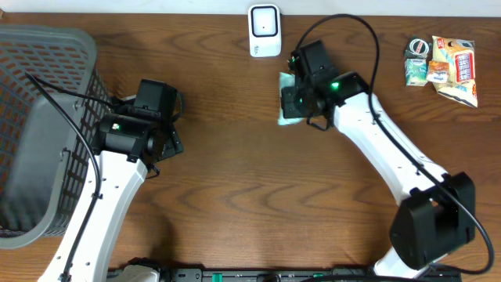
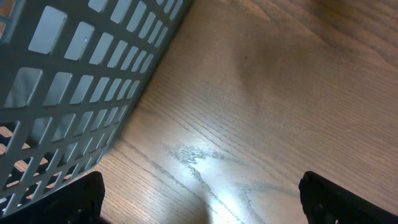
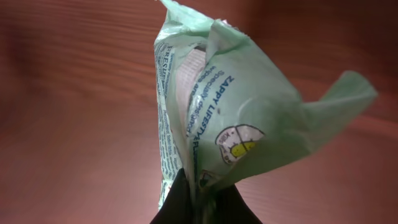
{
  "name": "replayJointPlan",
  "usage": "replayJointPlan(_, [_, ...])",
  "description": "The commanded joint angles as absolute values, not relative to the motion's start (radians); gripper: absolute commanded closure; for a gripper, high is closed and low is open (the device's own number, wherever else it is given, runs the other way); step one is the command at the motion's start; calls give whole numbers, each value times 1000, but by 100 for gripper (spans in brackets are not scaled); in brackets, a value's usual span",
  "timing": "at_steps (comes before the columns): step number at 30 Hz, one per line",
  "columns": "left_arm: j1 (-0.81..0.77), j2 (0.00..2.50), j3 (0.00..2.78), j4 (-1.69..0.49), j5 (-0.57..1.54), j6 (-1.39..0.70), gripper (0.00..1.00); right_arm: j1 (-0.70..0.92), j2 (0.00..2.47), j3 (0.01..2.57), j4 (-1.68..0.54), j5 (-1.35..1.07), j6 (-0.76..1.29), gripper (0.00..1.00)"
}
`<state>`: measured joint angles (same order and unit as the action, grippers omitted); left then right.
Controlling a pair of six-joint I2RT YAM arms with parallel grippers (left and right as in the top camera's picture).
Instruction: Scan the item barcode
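We see a dark brown wooden table (image 1: 250,188) with strong wavy grain, and it fills almost the whole overhead view. A dark rail runs along the near edge, where the arm bases sit.

At the far left stands a grey plastic basket (image 1: 47,35) with lattice walls, resting on the wood. In the left wrist view its grid wall rises just beside the arm, and a pale glare of lamp light lies on the grain in front of it. The left gripper (image 2: 208,202) hangs over bare wood next to the basket. Its two dark fingers are spread to the corners of its own camera view, with nothing between them.

Near the middle of the far edge a white scanner unit (image 1: 264,30) lies flat on the table, its dark-framed window facing up. Just right of it and a little nearer, the right gripper (image 3: 194,200) is closed tight on the bottom of a pale green packet (image 1: 286,100). The packet is crumpled and printed with small blue lettering and a round yellow emblem. It is lifted off the wood near the scanner, though we cannot tell whether a barcode faces the window.

At the far right a small cluster of snack packets (image 1: 442,66) lies flat on the table, well apart from both arms.
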<state>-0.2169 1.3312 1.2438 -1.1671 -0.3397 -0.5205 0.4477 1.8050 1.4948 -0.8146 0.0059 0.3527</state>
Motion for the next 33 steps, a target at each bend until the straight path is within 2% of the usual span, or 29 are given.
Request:
replayJointPlan(1, [-212,1326,1247,-1170,-353,-526,2,458,1877,1480,-866,359,389,99])
replayJointPlan(6, [-212,1326,1247,-1170,-353,-526,2,458,1948,1480,-899,503,388,99])
replayJointPlan(12, [-212,1326,1247,-1170,-353,-526,2,459,2055,1480,-929,516,360,98])
replayJointPlan(21, [-212,1326,1247,-1170,-353,-526,2,506,2088,1486,-954,474,318,81])
replayJointPlan(26, [-212,1326,1247,-1169,-353,-526,2,538,2088,1493,-953,405,298,80])
replayJointPlan(29, [-212,1326,1247,-1170,-353,-526,2,565,2088,1503,-955,401,298,76])
replayJointPlan(32, [-212,1326,1247,-1170,-353,-526,2,572,2088,1519,-970,392,296,78])
replayJointPlan(33, [-212,1326,1247,-1170,-353,-526,2,572,2088,1525,-977,385,290,86])
